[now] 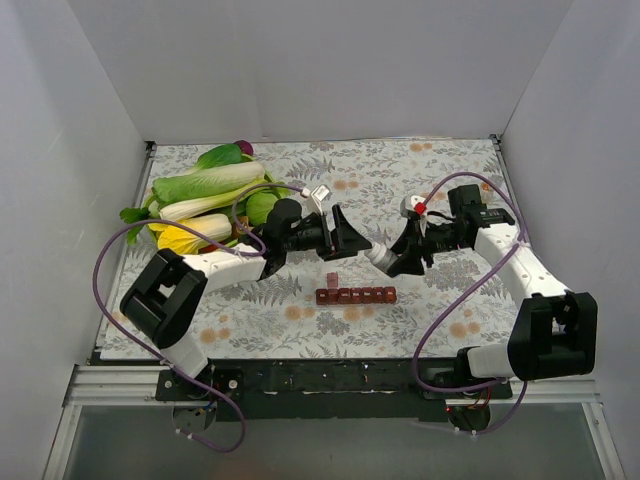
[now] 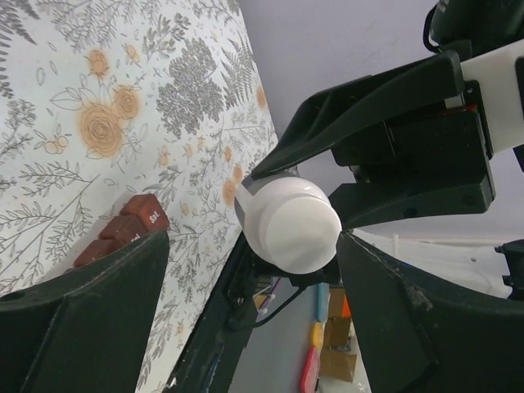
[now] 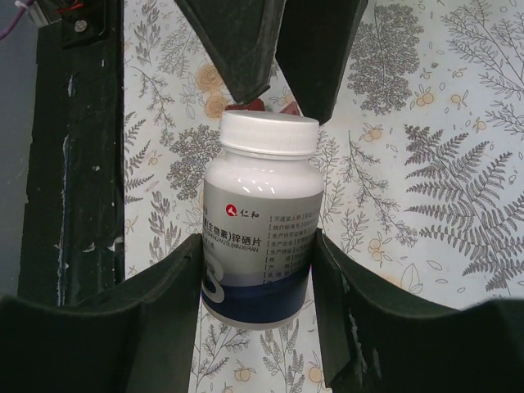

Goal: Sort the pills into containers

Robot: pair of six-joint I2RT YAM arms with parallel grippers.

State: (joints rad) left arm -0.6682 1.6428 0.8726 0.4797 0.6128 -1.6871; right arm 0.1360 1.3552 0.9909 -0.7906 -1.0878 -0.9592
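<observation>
Containers (image 1: 355,295) lie nearby, but the bottle (image 3: 260,229) clamped in right fingers (image 3: 164,303) may twist loose when spread left fingers (image 2: 82,327) pinch its cap (image 2: 291,225).

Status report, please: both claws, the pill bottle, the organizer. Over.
Right claw shut on pill bottle. Left claw open around its white cap, gaps both sides. Pill organizer lies below them, nothing covering it.

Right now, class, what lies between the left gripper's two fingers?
The white cap of the pill bottle that the right gripper holds. The left wrist view shows it between the open fingers of the left gripper.
</observation>
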